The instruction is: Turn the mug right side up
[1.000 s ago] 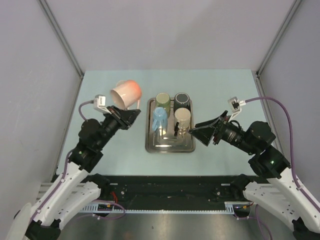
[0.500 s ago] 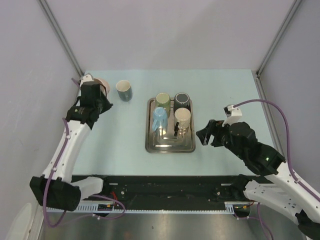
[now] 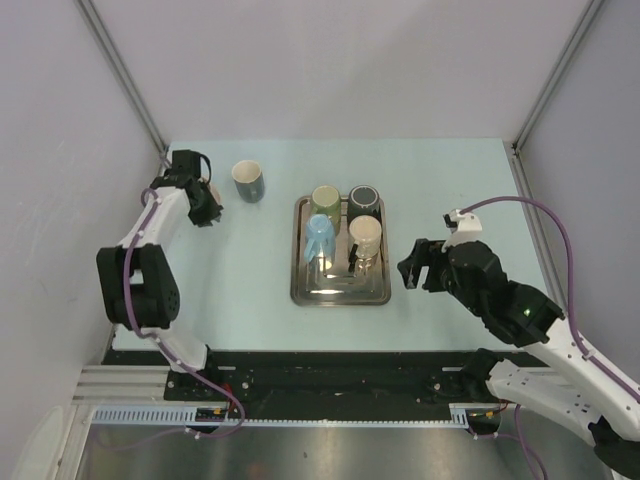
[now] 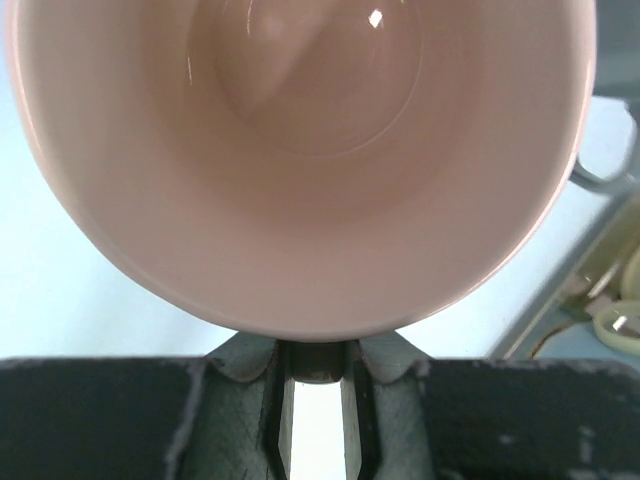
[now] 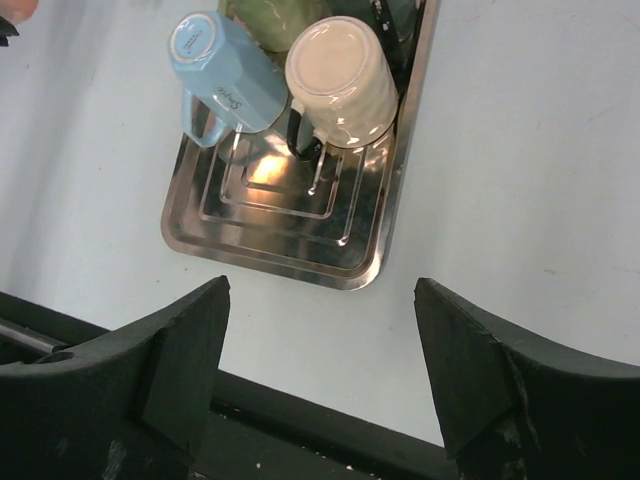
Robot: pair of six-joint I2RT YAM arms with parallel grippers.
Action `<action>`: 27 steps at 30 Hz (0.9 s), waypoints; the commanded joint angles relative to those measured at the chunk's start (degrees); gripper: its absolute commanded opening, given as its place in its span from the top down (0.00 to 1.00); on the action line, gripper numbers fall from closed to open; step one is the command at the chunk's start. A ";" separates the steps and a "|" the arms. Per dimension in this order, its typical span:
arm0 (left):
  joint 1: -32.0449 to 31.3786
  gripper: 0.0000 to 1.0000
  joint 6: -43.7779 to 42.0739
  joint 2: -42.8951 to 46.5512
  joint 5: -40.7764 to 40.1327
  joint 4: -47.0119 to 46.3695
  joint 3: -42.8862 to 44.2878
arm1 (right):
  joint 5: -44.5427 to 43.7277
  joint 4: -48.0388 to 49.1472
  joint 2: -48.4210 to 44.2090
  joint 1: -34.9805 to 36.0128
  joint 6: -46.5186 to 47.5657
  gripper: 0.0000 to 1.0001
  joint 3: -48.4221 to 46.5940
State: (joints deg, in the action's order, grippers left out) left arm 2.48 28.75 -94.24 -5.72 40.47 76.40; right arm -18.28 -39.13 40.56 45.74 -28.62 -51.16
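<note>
A pink mug [image 4: 300, 150] fills the left wrist view, its open mouth facing the camera. My left gripper [image 4: 315, 345] is shut on its handle, both fingers outside the mug. From above, that gripper [image 3: 200, 200] is at the far left of the table, and the wrist hides the mug there. My right gripper [image 3: 410, 268] hangs open just right of the tray. Nothing is between its fingers [image 5: 190, 350] in the right wrist view.
A steel tray [image 3: 340, 290] in the middle of the table holds a green mug [image 3: 325, 198], a dark mug [image 3: 364, 198], a tilted blue mug [image 5: 225, 75] and a cream mug [image 5: 340, 70]. A dark teal mug [image 3: 247, 180] stands upright left of the tray. The left wall is close to the left arm.
The left arm has swung the pink mug from beside the tray out to the far left. This uncovered the teal mug. The right gripper has drawn back a little from the tray.
</note>
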 commanded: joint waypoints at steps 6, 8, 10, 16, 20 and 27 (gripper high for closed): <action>2.62 1.00 -4.58 -10.34 1.06 -4.35 12.27 | -0.62 -0.42 4.44 -3.11 2.34 0.21 -1.75; 2.62 1.00 -5.11 -12.81 0.97 -4.35 13.68 | -0.35 0.02 5.58 -3.72 2.52 0.21 -1.67; 2.62 1.00 -5.29 -14.30 0.62 -4.08 15.35 | 0.26 0.55 6.63 -4.60 2.78 0.20 -1.58; 2.62 1.00 -6.34 -18.87 -0.52 -2.59 19.22 | 2.20 2.48 8.48 -6.18 2.78 0.21 -1.31; 2.62 1.00 -7.48 -21.07 -1.05 -1.27 21.51 | 2.55 3.10 9.45 -6.71 2.78 0.21 -1.23; 2.44 1.00 -8.01 -23.44 -0.79 -0.74 23.09 | 3.16 3.28 10.07 -7.24 2.52 0.21 -1.14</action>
State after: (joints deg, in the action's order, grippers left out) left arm 4.69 22.35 -117.82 -5.76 41.67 94.94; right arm -15.59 -37.76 50.46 38.85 -26.72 -51.16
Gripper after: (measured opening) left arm 0.223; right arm 0.795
